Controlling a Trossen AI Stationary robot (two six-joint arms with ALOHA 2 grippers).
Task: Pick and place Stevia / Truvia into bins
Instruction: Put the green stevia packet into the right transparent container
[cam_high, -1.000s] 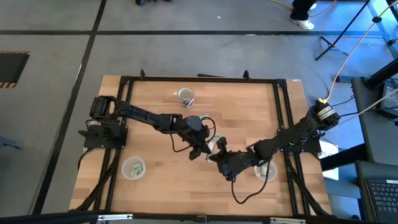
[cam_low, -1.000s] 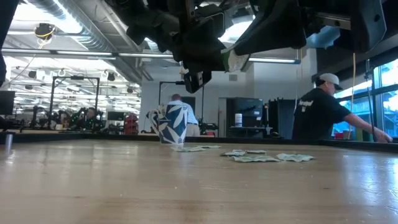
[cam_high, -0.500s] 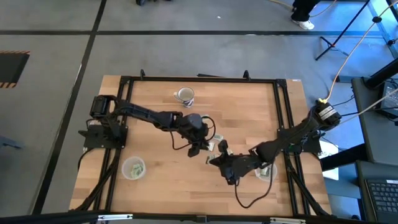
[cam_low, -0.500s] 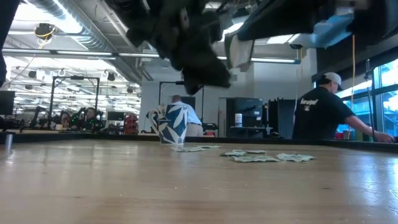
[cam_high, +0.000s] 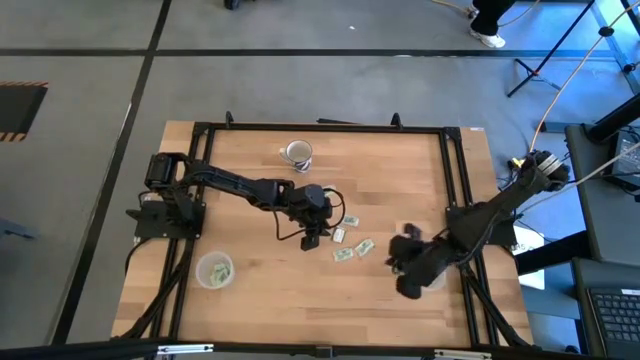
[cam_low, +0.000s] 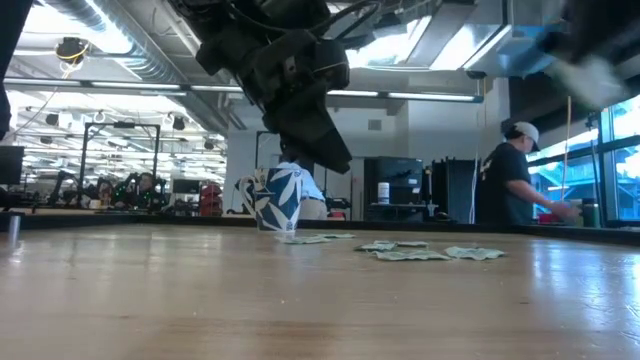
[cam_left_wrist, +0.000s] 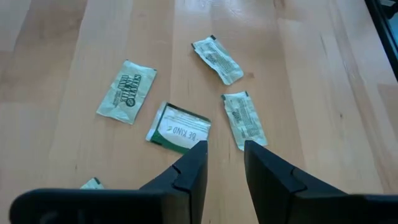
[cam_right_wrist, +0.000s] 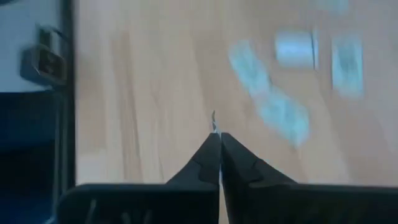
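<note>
Several green-and-white Stevia packets lie flat in a loose group at the table's middle; the left wrist view shows them close up. My left gripper hangs open just above them, one packet right ahead of its fingers. My right gripper is shut on a packet, up off the table beside the right cup, which the arm partly hides. The left cup holds some packets. My right gripper pinches a Stevia packet between its two shut fingers. Only a thin pale edge shows past the fingertips; the fingers hide the rest. The packet is lifted clear of the table.
A white mug with a blue pattern stands toward the far edge. The black frame rails run along the table's sides. People stand in the room beyond the table. Bare wood lies between the two cups.
My right gripper, shut on a packet, has swung quickly from over the middle packets toward the table's right edge and the right cup. My left gripper has tipped and dropped a little lower over the packets. The packets on the table have kept still.
</note>
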